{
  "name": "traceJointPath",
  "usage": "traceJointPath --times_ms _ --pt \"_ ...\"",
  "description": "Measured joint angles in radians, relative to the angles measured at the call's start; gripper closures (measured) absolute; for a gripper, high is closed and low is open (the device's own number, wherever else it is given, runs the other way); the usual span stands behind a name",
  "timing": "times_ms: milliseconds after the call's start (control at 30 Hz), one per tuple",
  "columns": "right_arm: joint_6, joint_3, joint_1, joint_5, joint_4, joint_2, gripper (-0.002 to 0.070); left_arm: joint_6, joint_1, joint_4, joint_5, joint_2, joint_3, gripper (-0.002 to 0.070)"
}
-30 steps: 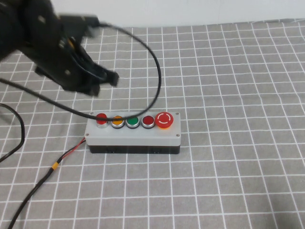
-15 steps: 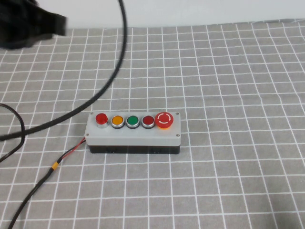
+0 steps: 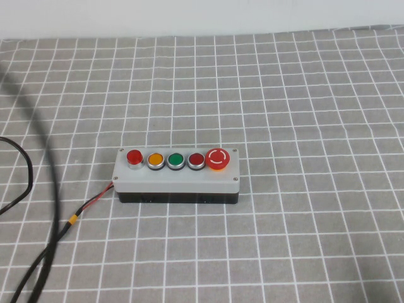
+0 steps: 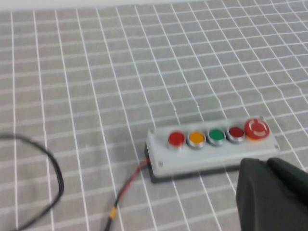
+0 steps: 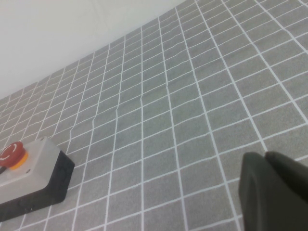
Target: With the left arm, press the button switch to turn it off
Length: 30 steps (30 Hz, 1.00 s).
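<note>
In the high view we see that the left arm, which hung above and behind the grey box (image 3: 177, 175) a second ago, has swept off past the box's far-left side and is now gone from the frame, leaving only its blurred black cable (image 3: 47, 208) trailing across the counter (image 3: 303, 113) left of the box. The button switch (image 3: 134, 156) sits at the left end of the box's row, untouched and unobstructed; we judge the press is likely over and the arm is retreating, though we cannot tell from its look whether the switch is off. In the left wrist view the left gripper (image 4: 272, 195) shows as a dark block near the box's mushroom-button end, well clear of the button switch (image 4: 176, 139); its jaws hold nothing we can see, and we cannot tell their opening. In the right wrist view the right gripper (image 5: 272, 190) hovers over bare counter well away from the box (image 5: 29, 178), touching nothing, its opening likewise unclear.
</note>
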Motion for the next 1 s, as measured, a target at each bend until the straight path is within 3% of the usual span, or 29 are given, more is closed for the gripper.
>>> traceJointPath --times_ms 233,467,1000 --pt "0.000 0.000 0.000 0.000 0.000 0.000 0.0694 -0.059 0.000 0.007 0.002 -0.291 0.186 0.0678" --pt "0.000 0.000 0.000 0.000 0.000 0.000 0.0694 -0.108 0.000 0.070 0.050 -0.495 0.220 0.0678" --pt "0.000 0.000 0.000 0.000 0.000 0.000 0.0694 -0.137 0.000 0.078 0.092 -0.534 0.228 0.0678"
